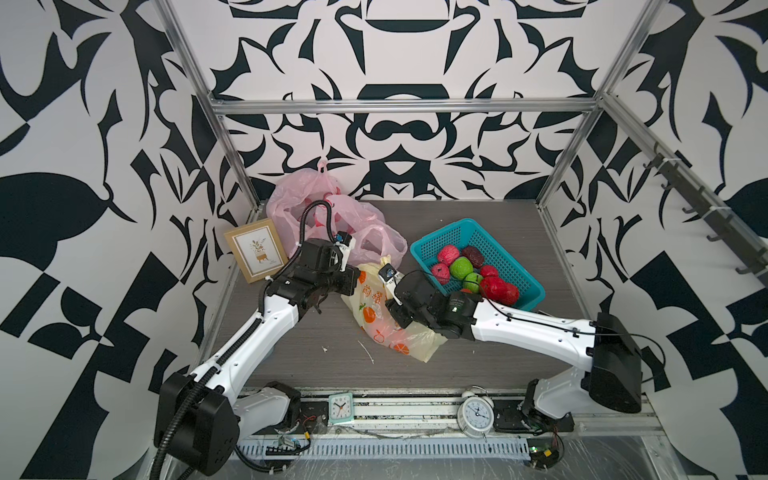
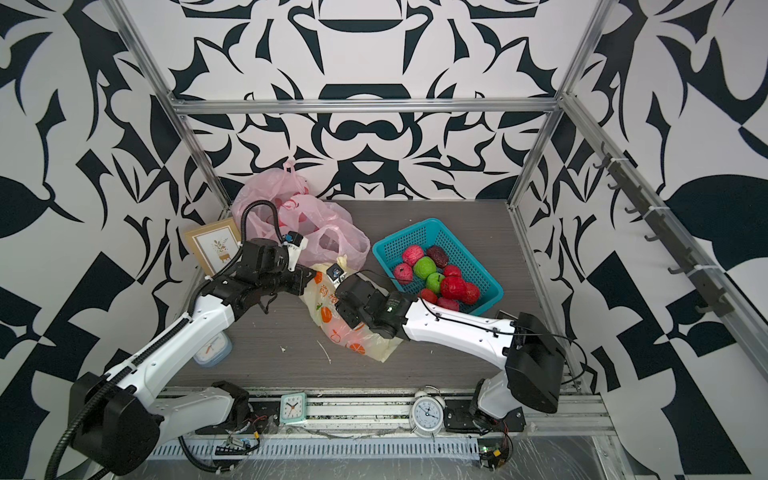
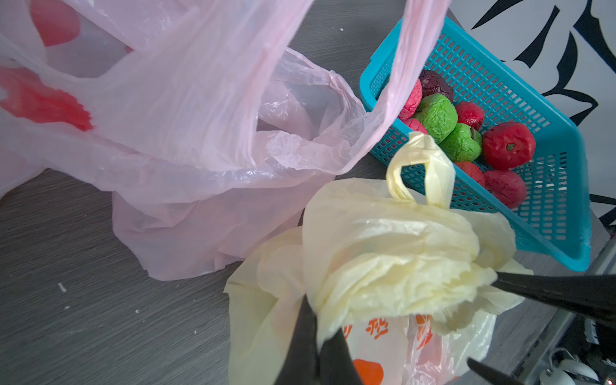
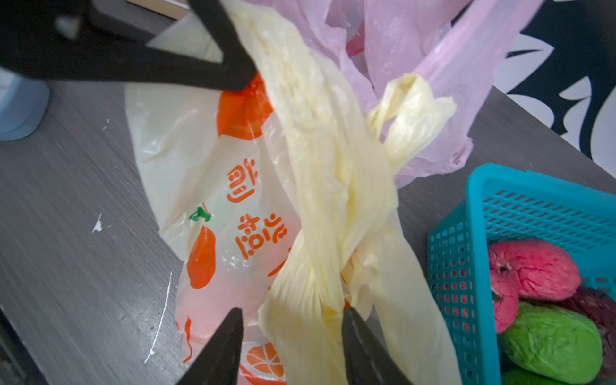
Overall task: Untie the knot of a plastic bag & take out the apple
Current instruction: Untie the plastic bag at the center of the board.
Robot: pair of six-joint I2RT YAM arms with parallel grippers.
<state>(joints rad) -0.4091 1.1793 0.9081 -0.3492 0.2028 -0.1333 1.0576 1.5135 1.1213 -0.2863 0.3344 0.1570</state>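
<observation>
Walls (image 1: 399,50) white with bold black shapes on three sides; an aluminium frame (image 1: 399,106) runs along their edges; a hook rail (image 1: 706,212) sits on the right wall; the table (image 1: 291,365) is grey wood-grain, evenly lit.

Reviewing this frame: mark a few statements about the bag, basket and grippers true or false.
1. The left gripper is shut on the yellow bag. True.
2. The teal basket is empty. False: it holds red and green apples.
3. The right gripper has its jaws apart around the bag's twisted plastic. True.
4. The yellow bag lies inside the basket. False: it lies on the table beside the basket.
</observation>
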